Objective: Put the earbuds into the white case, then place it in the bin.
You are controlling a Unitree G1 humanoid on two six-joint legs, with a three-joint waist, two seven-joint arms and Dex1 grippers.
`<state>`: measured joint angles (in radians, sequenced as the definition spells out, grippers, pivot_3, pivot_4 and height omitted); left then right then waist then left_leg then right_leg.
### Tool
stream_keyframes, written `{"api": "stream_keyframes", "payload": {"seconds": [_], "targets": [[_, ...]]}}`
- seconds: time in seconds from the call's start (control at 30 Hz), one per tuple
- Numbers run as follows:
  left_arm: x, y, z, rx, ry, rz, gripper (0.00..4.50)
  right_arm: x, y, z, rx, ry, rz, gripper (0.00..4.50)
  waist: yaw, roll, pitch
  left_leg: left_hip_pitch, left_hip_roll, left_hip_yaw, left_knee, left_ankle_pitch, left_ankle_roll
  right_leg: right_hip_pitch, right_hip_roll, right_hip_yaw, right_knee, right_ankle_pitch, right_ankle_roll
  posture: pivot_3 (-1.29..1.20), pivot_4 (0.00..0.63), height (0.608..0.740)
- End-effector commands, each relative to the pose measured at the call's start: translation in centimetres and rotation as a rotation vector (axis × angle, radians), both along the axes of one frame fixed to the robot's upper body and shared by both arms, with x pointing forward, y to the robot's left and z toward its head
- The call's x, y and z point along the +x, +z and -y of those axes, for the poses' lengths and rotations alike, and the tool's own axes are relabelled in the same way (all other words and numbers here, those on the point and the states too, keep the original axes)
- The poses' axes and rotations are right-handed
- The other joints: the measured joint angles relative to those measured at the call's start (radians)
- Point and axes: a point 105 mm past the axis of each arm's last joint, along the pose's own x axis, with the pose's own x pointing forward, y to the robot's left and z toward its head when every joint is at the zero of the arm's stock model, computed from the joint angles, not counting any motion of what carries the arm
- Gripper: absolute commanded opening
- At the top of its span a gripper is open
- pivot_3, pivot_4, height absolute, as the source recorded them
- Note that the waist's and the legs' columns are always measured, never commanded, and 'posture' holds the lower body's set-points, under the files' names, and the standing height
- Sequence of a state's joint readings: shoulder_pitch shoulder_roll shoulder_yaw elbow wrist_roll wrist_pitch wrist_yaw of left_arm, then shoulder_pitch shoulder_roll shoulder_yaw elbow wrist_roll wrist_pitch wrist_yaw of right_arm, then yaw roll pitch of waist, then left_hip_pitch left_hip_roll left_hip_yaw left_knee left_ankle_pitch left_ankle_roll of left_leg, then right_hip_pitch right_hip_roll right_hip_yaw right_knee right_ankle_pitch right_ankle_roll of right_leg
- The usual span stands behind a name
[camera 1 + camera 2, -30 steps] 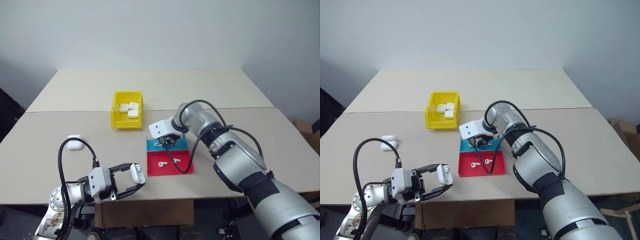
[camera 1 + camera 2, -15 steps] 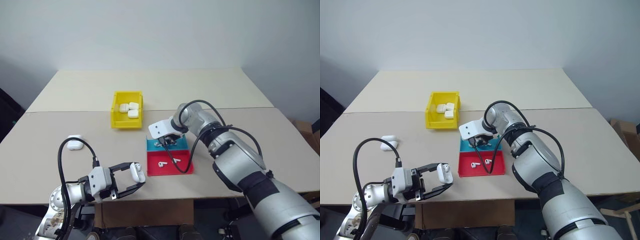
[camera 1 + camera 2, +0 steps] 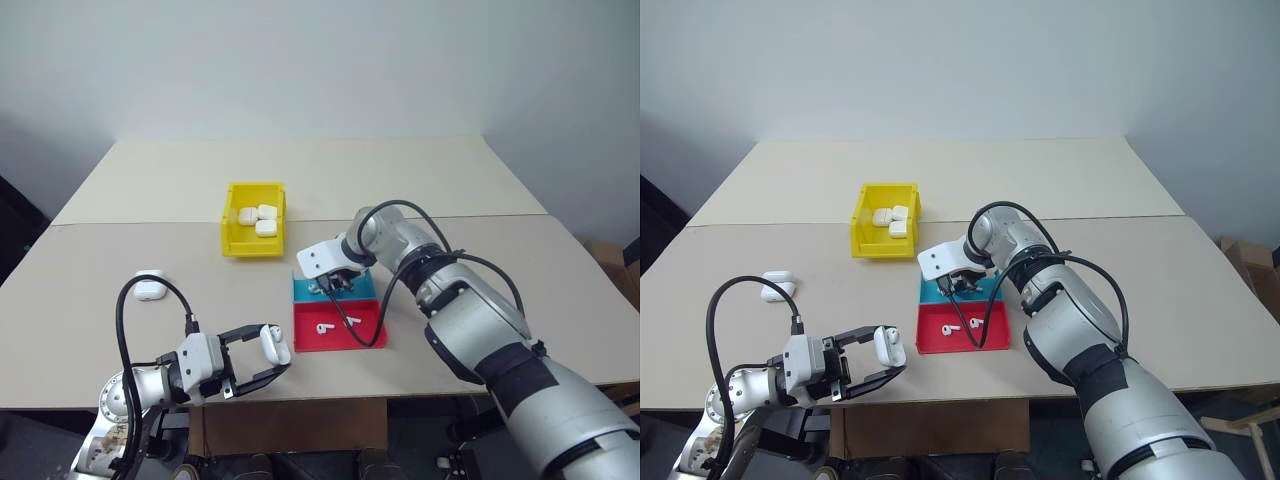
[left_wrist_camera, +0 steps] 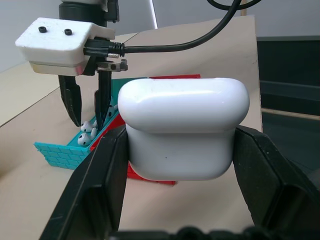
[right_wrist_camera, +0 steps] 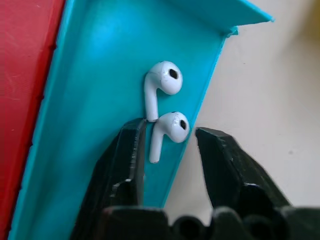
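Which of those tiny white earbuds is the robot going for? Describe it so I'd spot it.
Find the blue-and-red tray mid-table, then its blue half. Two earbuds lie along its edge; the target earbud sits between the right pincer fingers, while its neighbour lies just beyond the tips.

Right claw (image 3: pixel 958 287) over teal tray (image 3: pixel 936 291) section

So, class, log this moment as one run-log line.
left gripper: shut on white case | right gripper: open around earbud in blue tray | bin: three cases
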<state>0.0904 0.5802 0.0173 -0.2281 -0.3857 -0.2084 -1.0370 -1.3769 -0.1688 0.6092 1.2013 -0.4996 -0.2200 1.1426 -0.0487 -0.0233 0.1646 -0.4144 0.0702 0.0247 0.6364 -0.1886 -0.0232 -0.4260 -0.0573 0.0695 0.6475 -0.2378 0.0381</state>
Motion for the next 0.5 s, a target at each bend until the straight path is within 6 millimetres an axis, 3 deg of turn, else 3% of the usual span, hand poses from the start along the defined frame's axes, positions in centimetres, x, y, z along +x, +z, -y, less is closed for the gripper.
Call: {"api": "stream_keyframes", "payload": {"seconds": [0.03, 0.5], "targets": [[-0.14, 0.80, 0.31, -0.003, -0.012, 0.041, 2.79, 0.06, 0.88, -0.50, 0.011, 0.022, 0.024, 1.66, 0.000, 0.000, 0.000, 0.000, 0.000, 0.000, 0.000, 0.000, 0.000, 0.000, 0.000, 0.000, 0.000, 0.000, 0.000, 0.00, 0.150, 0.740], [0.09, 0.86, 0.31, 0.000, -0.015, 0.045, 2.79, 0.02, 0.53, -0.22, 0.001, 0.000, 0.002, 1.66, 0.001, 0.000, 0.000, 0.000, 0.000, 0.000, 0.000, 0.000, 0.000, 0.000, 0.000, 0.000, 0.000, 0.000, 0.000, 0.00, 0.150, 0.740]]}}
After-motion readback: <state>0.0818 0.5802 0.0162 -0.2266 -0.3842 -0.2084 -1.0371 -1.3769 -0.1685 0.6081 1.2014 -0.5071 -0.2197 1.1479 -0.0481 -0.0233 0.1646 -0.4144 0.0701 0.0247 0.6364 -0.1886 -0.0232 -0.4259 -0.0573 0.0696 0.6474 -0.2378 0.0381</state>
